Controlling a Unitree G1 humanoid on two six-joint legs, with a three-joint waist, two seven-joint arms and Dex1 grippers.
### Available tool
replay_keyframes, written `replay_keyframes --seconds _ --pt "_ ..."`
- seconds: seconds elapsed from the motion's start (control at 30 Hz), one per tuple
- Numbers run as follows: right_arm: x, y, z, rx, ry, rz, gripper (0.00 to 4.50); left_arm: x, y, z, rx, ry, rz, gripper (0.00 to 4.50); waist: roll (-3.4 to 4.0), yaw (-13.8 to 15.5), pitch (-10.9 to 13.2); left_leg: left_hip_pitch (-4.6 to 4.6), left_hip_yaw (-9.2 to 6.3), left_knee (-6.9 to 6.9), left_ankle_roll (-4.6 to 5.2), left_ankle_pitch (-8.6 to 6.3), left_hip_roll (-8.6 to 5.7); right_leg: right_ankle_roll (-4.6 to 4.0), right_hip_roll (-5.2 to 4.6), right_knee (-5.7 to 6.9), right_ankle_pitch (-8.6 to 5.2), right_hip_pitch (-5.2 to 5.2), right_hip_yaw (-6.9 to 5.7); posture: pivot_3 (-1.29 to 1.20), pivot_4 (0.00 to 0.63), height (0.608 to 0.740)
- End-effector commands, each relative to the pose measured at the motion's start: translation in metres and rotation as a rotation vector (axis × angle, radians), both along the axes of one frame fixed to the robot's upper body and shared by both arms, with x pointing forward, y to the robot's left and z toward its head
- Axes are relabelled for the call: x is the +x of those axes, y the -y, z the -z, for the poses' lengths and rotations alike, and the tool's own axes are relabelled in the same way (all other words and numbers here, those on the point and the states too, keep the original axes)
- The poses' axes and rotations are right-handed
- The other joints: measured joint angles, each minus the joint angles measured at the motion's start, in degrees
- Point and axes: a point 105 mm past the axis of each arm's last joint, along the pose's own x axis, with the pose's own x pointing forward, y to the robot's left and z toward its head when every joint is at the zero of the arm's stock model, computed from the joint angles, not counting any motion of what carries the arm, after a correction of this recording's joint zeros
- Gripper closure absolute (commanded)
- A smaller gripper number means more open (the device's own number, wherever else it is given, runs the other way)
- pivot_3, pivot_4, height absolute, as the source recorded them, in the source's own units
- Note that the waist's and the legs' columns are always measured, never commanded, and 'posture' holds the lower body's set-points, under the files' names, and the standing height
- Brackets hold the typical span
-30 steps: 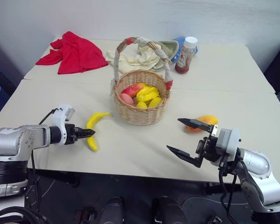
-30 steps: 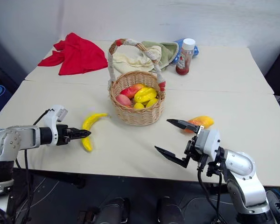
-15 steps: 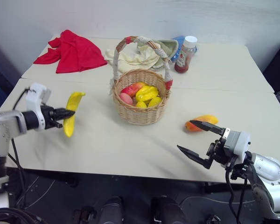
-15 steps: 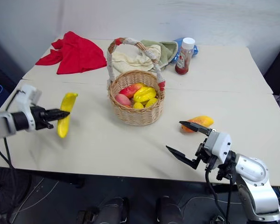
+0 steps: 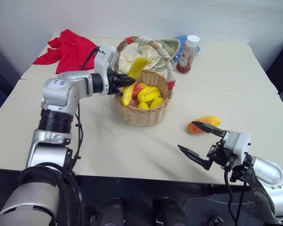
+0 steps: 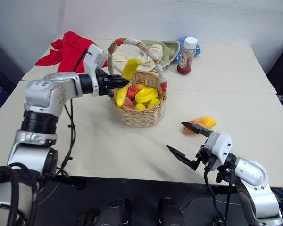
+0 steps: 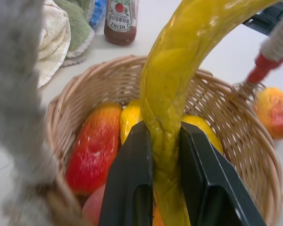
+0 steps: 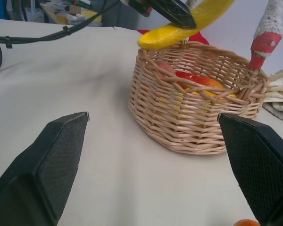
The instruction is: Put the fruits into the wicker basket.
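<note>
left gripper (image 5: 125, 83) pinched banana (image 5: 133, 77) above basket (image 5: 142, 113) rim. right gripper (image 5: 201, 143) was spread wide, empty, near mango (image 5: 203, 122) on bench (image 5: 132, 141).

Head stereo pair looking down over table (image 5: 132, 141), wrist cameras close, all sharing wicker basket (image 5: 142, 113)

Glossy banana (image 7: 172, 84) over rough woven wicker basket (image 7: 254, 155), matt table (image 5: 132, 146).

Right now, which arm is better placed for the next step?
Left: its tool grips the banana right over the basket. The right tool stands open beside the mango.
</note>
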Motion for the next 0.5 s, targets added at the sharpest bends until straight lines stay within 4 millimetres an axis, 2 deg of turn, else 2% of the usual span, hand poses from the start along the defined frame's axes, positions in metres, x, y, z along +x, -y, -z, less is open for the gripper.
replay_keyframes --seconds 0.03,0.1,0.23,0.33,0.43,0.5 --pt "-0.007 -0.001 -0.007 0.013 0.030 0.018 0.00 0.006 -0.006 -0.014 -0.016 0.053 -0.032 3.30 0.00 -0.35 0.00 0.02 0.02 0.01 0.00 0.00 0.01 0.01 0.01 0.01 0.00 0.00 0.12 0.00 0.150 0.740" --pt "-0.008 0.000 -0.007 0.010 0.028 0.030 0.00 0.007 -0.009 -0.017 -0.020 0.095 -0.034 2.85 -0.01 -0.44 0.00 0.05 0.03 0.00 -0.01 0.00 0.02 0.01 0.02 0.02 0.00 0.00 0.39 0.00 0.150 0.740" --pt "-0.007 0.012 -0.008 0.005 0.031 0.090 0.00 -0.003 -0.018 -0.033 -0.071 0.182 0.023 1.68 -0.03 -0.48 0.02 0.05 0.13 0.00 -0.03 -0.01 0.06 0.01 0.05 0.05 0.00 -0.07 0.51 0.00 0.150 0.740" --pt "-0.010 0.036 -0.007 0.006 0.019 0.178 0.00 -0.032 -0.048 -0.029 0.036 0.275 0.180 1.68 0.00 -0.80 0.01 0.09 0.26 -0.06 -0.09 -0.02 0.09 0.01 0.05 0.06 0.00 -0.16 0.65 0.00 0.150 0.740" --pt "-0.022 0.058 0.004 -0.049 -0.014 0.228 0.00 -0.063 -0.079 -0.023 0.139 0.320 0.341 1.68 0.00 -0.79 0.01 0.08 0.41 -0.09 -0.28 -0.02 0.20 -0.04 0.17 0.12 -0.02 -0.32 0.80 0.00 0.150 0.740" --pt "-0.030 0.081 0.015 -0.083 -0.042 0.298 0.00 -0.077 -0.101 -0.020 0.139 0.293 0.384 1.68 -0.01 -0.56 0.01 0.03 0.43 -0.06 -0.31 -0.01 0.18 -0.13 0.25 0.25 -0.07 -0.42 0.80 0.00 0.150 0.740"
